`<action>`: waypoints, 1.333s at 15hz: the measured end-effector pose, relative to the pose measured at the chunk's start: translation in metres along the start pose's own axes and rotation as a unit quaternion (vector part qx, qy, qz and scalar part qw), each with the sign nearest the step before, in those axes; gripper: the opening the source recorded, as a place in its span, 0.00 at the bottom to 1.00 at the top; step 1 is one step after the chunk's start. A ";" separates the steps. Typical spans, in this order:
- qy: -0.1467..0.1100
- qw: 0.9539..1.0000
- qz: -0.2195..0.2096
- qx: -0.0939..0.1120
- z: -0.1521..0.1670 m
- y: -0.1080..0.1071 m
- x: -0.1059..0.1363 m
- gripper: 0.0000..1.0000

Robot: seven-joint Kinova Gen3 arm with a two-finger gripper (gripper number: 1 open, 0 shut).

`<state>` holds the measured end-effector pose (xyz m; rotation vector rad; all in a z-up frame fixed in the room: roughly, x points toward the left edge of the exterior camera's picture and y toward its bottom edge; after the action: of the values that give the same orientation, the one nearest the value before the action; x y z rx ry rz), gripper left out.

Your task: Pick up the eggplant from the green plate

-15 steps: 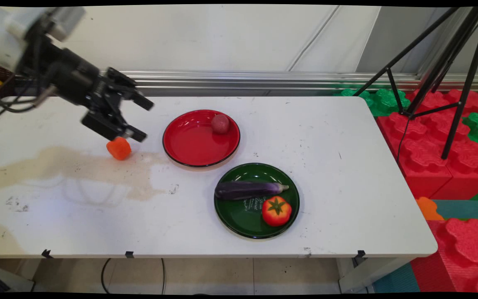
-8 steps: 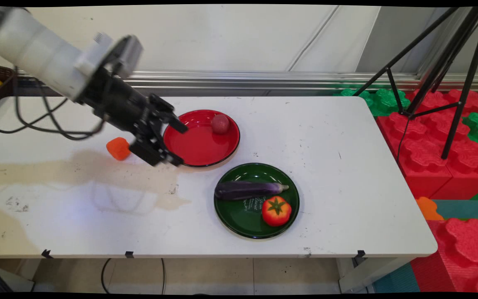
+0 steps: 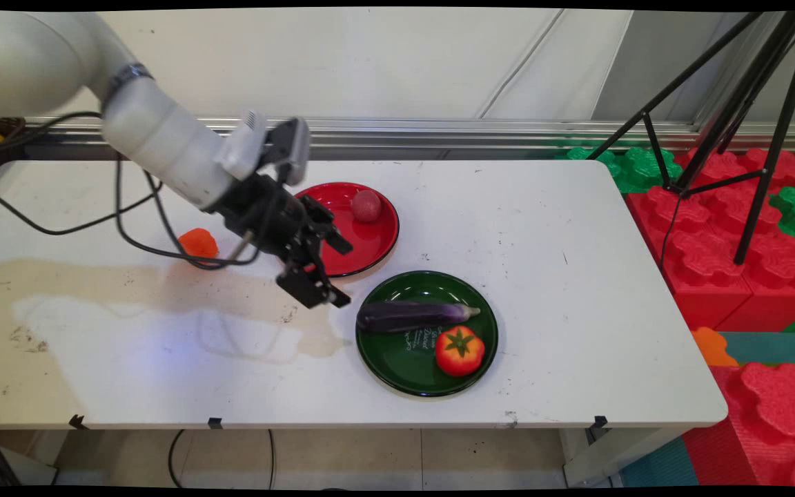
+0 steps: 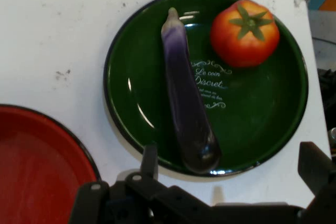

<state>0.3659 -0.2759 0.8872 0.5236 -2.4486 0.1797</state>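
While the gripper (image 3: 339,273) hangs open and empty near the eggplant (image 4: 185,113), its glossy skin looks slippery; grasp mid-body.

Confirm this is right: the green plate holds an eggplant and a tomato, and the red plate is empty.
Not quite. The red plate isn't empty: the main view shows a small dark-red ball near its far rim. The green plate does hold the eggplant and tomato.
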 end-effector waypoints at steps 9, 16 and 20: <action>-0.035 0.999 0.001 -0.010 0.074 -0.007 0.005 1.00; -0.042 0.999 0.000 -0.013 0.100 -0.009 0.003 1.00; -0.042 0.999 0.001 -0.015 0.114 -0.011 0.005 1.00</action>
<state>0.3042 -0.3158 0.7988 0.5253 -2.5305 0.1248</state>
